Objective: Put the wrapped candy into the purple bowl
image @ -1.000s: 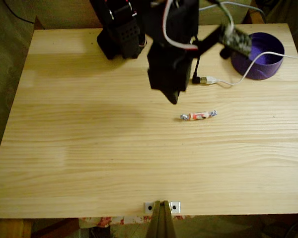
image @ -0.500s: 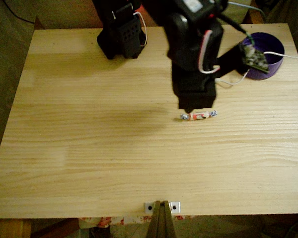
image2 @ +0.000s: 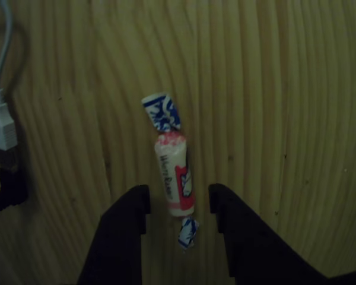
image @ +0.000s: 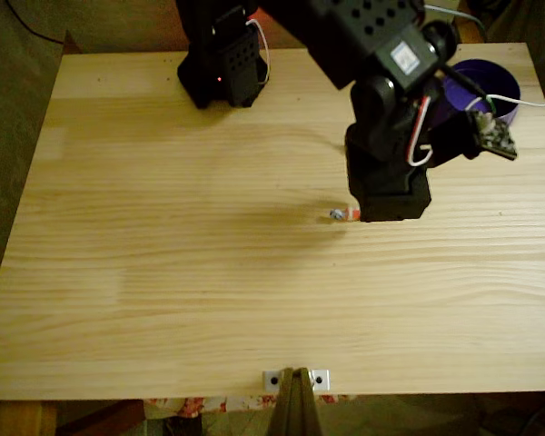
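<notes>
Bare surface (image2: pixel 296 119) flanks the wrapped candy (image2: pixel 173 172) on both sides, and the claw (image2: pixel 178 205) straddles its lower end. White plug with cable (image2: pixel 0 119) lies well left. Purple bowl (image: pixel 500 86) is partly blocked by the arm.

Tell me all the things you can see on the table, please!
wrapped candy: one, white with red marks and blue-white twisted ends, lying flat on the wood between the gripper's two fingers; in the fixed view one end peeks out left of the arm.
purple bowl: one, purple, far right corner of the table in the fixed view, partly behind the arm.
USB plug with white cable: one, white, left edge of the other view, lying on the wood.
table: one, light wood planks.
metal bracket: one, silver, near edge of the table.
arm base: one, black, far edge of the table.
gripper: one, black, fingers apart on either side of the candy.
</notes>
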Controlling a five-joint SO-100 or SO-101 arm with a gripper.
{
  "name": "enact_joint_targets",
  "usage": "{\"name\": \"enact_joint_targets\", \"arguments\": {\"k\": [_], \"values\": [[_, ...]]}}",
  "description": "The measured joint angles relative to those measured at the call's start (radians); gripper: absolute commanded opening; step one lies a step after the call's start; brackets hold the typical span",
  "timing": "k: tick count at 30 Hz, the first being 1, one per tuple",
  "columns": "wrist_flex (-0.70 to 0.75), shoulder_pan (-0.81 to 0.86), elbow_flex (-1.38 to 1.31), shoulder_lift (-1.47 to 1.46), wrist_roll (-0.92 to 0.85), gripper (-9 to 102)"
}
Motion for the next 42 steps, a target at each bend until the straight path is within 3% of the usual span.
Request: {"name": "enact_joint_targets", "arguments": {"k": [24, 33, 42], "values": [[-0.104, -0.017, 0.086, -0.035, 0.127, 15], [-0.118, -0.038, 0.127, -0.02, 0.166, 2], [-0.11, -0.035, 0.141, 0.051, 0.279, 0]]}}
